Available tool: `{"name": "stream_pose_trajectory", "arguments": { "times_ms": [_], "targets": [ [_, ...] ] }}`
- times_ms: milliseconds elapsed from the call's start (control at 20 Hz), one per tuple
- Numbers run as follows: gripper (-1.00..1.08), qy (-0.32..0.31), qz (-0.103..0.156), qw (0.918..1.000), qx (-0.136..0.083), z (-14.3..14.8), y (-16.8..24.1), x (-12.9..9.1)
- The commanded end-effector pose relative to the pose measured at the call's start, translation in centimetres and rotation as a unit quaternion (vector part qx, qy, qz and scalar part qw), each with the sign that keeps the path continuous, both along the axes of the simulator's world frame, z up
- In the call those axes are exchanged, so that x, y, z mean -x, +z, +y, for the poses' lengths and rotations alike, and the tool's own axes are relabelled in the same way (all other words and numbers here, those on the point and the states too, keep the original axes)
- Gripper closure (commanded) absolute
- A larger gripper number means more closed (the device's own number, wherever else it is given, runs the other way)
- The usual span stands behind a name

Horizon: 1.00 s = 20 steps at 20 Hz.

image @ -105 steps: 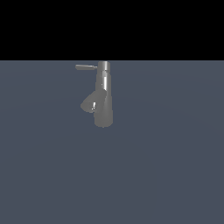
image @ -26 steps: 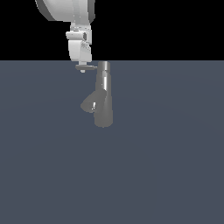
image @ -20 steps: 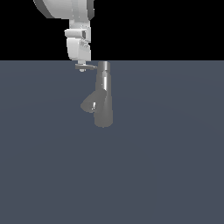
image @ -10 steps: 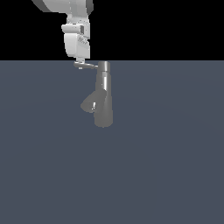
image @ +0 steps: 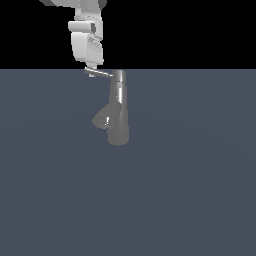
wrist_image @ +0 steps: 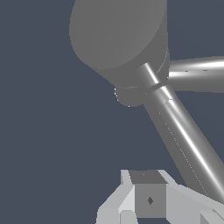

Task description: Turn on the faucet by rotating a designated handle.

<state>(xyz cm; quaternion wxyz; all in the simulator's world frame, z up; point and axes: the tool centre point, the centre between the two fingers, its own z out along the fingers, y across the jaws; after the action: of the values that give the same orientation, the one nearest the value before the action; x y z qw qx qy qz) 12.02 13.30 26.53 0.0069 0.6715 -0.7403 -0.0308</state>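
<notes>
a dark grey-blue floor [image: 190, 190] fills the lower part of the exterior view under a black background. the faucet [image: 118, 115] stands on it near the middle, a glossy grey tapered column with a stubby spout [image: 102, 119] angled toward the exterior view's left. the white arm comes down from the top edge, and its gripper [image: 91, 70] sits at the outer end of the handle [image: 100, 73], the thin bar sticking out to the exterior view's left from the column's narrow end. i cannot tell how wide the jaws stand.

in the wrist view the handle [wrist_image: 183, 135] runs close beside a light finger [wrist_image: 148, 199].
</notes>
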Motion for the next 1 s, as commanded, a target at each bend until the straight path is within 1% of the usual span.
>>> {"name": "stream_pose_trajectory", "arguments": {
  "times_ms": [0,200,250,300,950],
  "targets": [
    [1.08,0.007,0.004,1.0000,-0.002,1.1,0.2,1.0],
    [1.08,0.007,0.004,1.0000,-0.002,1.2,0.7,2.1],
    [1.08,0.007,0.004,1.0000,-0.002,1.2,0.7,2.1],
    [1.08,-0.001,-0.002,1.0000,0.000,0.0,0.9,1.3],
    [1.08,0.002,0.000,1.0000,-0.001,-1.9,2.1,4.4]
  ]
}}
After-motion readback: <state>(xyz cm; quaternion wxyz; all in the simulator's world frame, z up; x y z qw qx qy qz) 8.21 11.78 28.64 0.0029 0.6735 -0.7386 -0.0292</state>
